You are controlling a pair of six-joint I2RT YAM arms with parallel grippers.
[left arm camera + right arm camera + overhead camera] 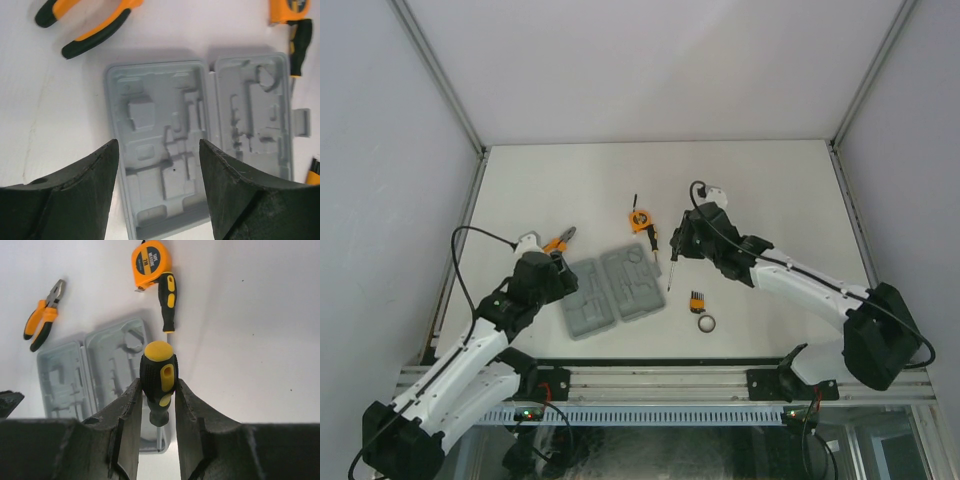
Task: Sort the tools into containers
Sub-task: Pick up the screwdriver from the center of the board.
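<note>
Grey tool case (616, 290) lies open flat near the table's (770, 200) 6 o'clock edge, wide white surface beyond toward 12. L gripper (157, 150) hangs over it, jaws spread apart, holding nothing. R gripper (159, 395), at the case's 2 o'clock, clamps a screwdriver (159, 371) by its black-yellow handle. Pliers (85, 25), tape measure (292, 9) cropped at left wrist view's top edge.

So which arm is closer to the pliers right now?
Left. The left end effector hovers open over the grey case, the pliers just beyond it. The right end effector is across the case from them, shut on a screwdriver.
</note>
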